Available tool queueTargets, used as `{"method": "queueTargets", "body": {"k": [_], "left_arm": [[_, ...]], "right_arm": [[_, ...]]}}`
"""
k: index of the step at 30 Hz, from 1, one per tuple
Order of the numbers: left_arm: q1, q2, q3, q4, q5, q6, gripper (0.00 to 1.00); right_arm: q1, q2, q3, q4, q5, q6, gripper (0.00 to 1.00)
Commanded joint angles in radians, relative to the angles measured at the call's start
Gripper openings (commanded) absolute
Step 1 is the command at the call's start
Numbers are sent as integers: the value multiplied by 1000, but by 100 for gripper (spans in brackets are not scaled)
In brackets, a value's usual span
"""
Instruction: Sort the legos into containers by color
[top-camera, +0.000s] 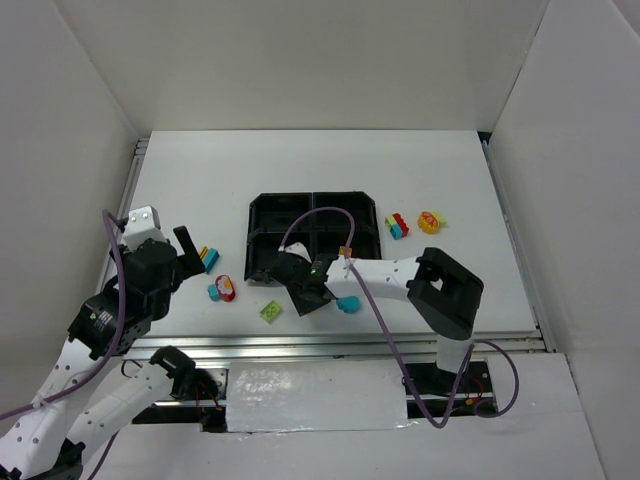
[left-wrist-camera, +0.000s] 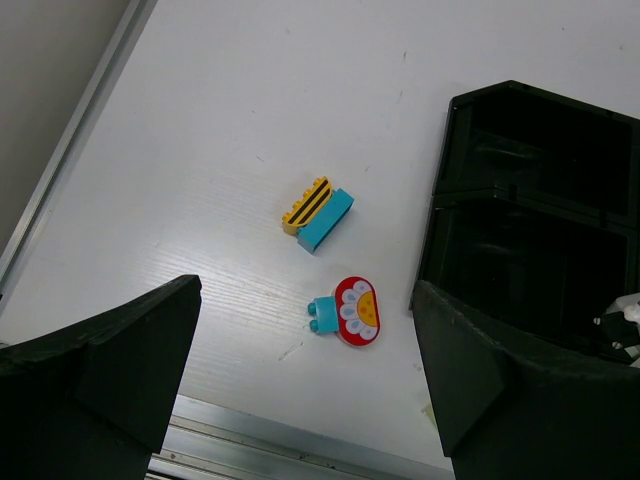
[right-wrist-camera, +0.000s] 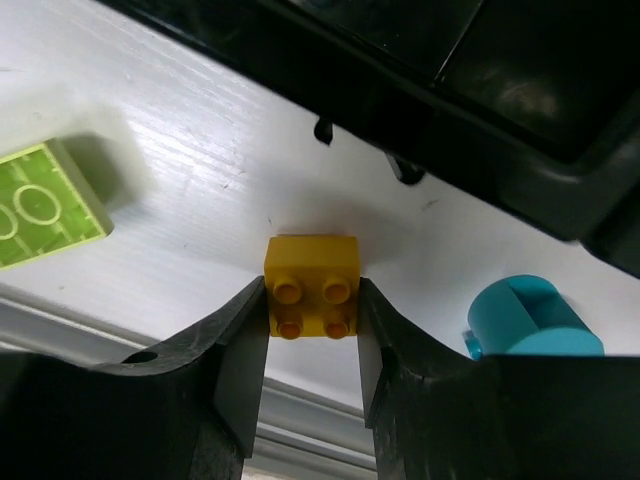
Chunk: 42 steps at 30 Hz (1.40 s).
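Left wrist camera first: the left gripper (left-wrist-camera: 305, 290) hangs above the table (left-wrist-camera: 220, 110) with its jaws spread wide and nothing between them; below it lie a striped yellow brick (left-wrist-camera: 308, 203) touching a cyan brick (left-wrist-camera: 330, 222), and nearer us a red flower piece (left-wrist-camera: 357, 310), all beside the tray (left-wrist-camera: 445, 230) but outside it. Moving right, a lime green brick (top-camera: 270, 311) sits on the table near the tray's near-left corner; next to it the right gripper (right-wrist-camera: 312, 300) is down at table level, its jaws pressed against both sides of a small yellow brick (right-wrist-camera: 312, 270), which rests just in front of the tray's near wall (right-wrist-camera: 480, 150); a cyan round piece (right-wrist-camera: 535, 315) lies just beside it. Further right, past the tray, a mixed cluster (top-camera: 397, 226) and a round yellow piece (top-camera: 430, 221) wait.

We judge the step in hand to be the pick of the yellow brick; every brick we can see but an orange one is outside the tray, so the sorting looks barely begun. The next move calls for a clean lift high enough to clear the wall, then a release over one compartment kept for yellow; the left arm could take the striped pair, which must be split by colour.
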<state>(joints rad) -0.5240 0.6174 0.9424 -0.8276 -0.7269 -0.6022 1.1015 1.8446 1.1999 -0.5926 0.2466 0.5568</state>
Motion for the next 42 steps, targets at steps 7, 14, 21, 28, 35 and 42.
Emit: {"method": "queueTargets", "body": {"k": [7, 14, 21, 28, 35, 42], "left_arm": [[7, -4, 7, 39, -3, 16, 100], [7, -2, 7, 39, -3, 15, 100], [7, -5, 7, 42, 1, 18, 100], [7, -13, 7, 39, 4, 18, 100], [5, -27, 6, 45, 9, 21, 100], [5, -41, 3, 50, 24, 28, 99]], "right_arm": [[-84, -304, 19, -41, 30, 11, 1], [-265, -252, 108, -116, 26, 8, 7], [-380, -197, 176, -108, -7, -44, 56], [-458, -255, 201, -115, -42, -74, 80], [-722, -272, 225, -137, -93, -71, 82], [-977, -101, 285, -213, 55, 132, 95]]}}
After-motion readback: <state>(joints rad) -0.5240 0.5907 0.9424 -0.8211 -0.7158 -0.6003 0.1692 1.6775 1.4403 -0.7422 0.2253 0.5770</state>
